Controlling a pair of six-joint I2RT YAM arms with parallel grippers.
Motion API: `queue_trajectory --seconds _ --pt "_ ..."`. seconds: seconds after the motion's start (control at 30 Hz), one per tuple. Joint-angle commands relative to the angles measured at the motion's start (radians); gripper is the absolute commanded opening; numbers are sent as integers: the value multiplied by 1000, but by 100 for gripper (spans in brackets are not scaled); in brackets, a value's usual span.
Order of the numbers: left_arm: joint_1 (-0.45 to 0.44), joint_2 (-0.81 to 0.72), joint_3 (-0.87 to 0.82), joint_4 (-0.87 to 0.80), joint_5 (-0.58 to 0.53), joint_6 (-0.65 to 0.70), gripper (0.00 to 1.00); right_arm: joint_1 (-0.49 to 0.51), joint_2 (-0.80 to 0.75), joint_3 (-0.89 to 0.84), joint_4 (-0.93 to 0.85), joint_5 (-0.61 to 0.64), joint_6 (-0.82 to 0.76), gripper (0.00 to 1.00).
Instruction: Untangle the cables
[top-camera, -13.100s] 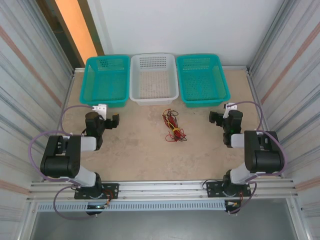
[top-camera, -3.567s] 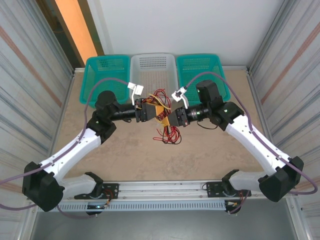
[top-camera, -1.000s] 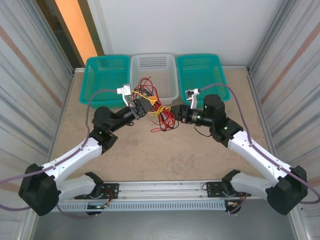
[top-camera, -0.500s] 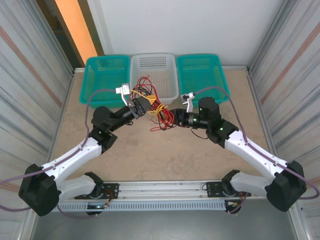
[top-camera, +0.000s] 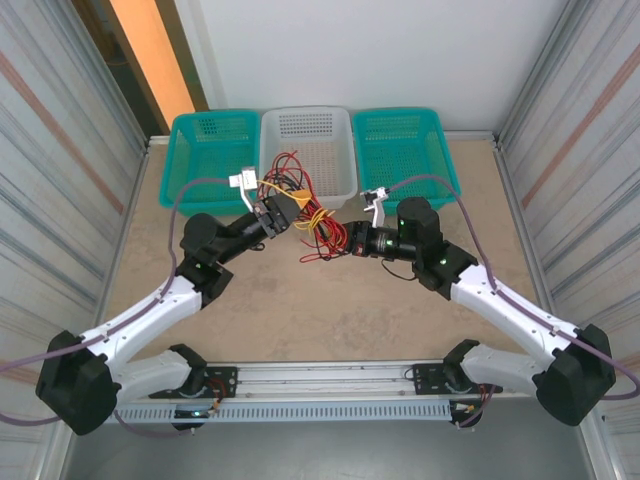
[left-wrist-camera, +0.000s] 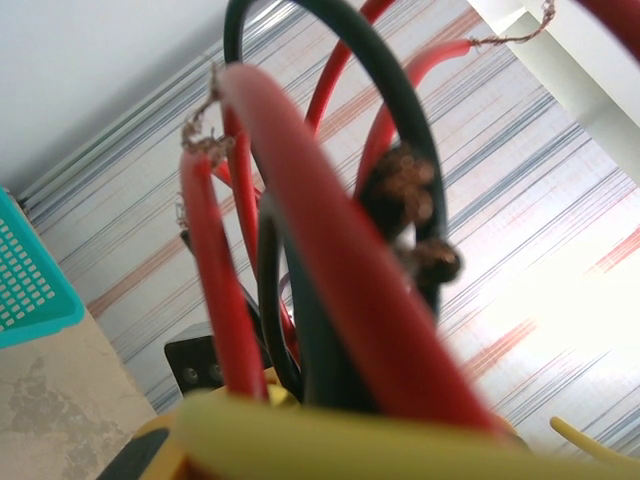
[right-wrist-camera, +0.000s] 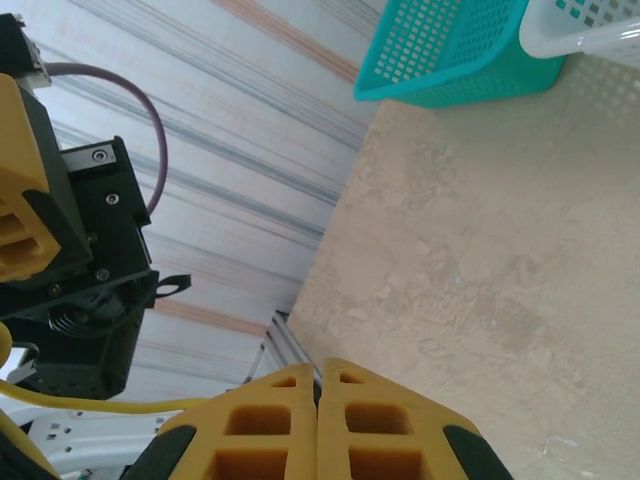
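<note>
The cables (top-camera: 312, 222) are a tangle of red, yellow and black wires hanging above the table in front of the white basket. My left gripper (top-camera: 280, 212) is shut on the bundle's upper left part. In the left wrist view, red and black wires (left-wrist-camera: 330, 300) with bare copper ends loom close over a blurred yellow one. My right gripper (top-camera: 345, 241) is shut at the bundle's lower right edge. In the right wrist view its pads (right-wrist-camera: 280, 420) press together and no wire shows between them. A yellow wire (right-wrist-camera: 100, 404) runs off to their left.
Three baskets line the far edge: teal (top-camera: 212, 160), white (top-camera: 307, 150), teal (top-camera: 405, 155). In the right wrist view the left arm's gripper body (right-wrist-camera: 70, 270) is close on the left, with bare table (right-wrist-camera: 480, 250) beyond. Ribbed metal walls flank both sides.
The right gripper has moved up and far left to the bundle and closed its jaws. The left gripper has moved up and far right and closed on the bundle.
</note>
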Motion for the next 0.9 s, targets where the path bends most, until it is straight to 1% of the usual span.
queue_trajectory --seconds 0.0,0.13,0.23,0.37,0.5,0.6,0.67,0.73,0.87 --pt "15 -40 9 69 -33 10 0 3 -25 -19 14 11 -4 0" --pt "26 -44 3 88 -88 9 0 9 -51 -55 41 29 3 0" --pt "29 -51 7 80 -150 13 0 31 -81 -85 57 71 -2 0" --pt "28 -57 6 80 -235 9 0 87 -99 -108 69 167 -18 0" --pt "29 -35 -16 195 -331 -37 0 151 -102 -147 124 272 -11 0" --pt "27 -26 -9 228 -373 -20 0 215 -102 -178 182 368 0 0" --pt "21 -39 -5 194 -411 19 0 278 -139 -187 194 464 -17 0" --pt "11 -60 -11 139 -472 64 0 349 -152 -188 196 560 -49 0" --pt "2 -78 -48 116 -556 105 0 452 -149 -171 189 669 -96 0"
